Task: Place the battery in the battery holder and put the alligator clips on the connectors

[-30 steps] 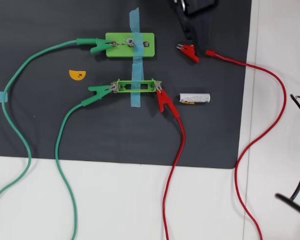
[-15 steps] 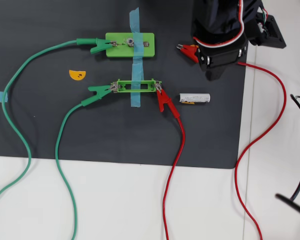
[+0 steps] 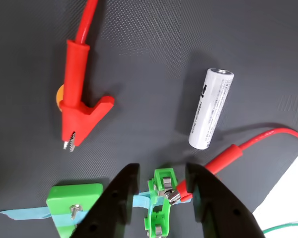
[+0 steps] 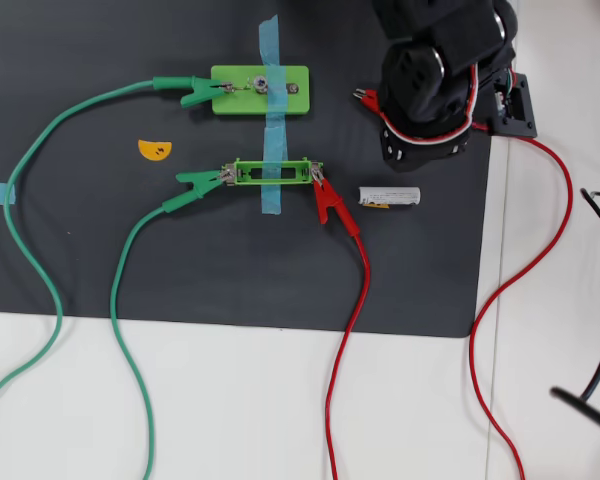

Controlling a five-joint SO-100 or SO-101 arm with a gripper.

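arm (image 4: 435, 80) moved over loose red clip (image 3: 77, 116); gripper (image 3: 161, 181) fingers apart, empty; battery (image 4: 390, 197) untouched

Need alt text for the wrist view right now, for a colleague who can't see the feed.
The open, empty claw hangs over a dark mat, its black fingers framing the green battery holder end with a red alligator clip on it. The white battery lies loose beyond; a second red clip lies unattached at left.
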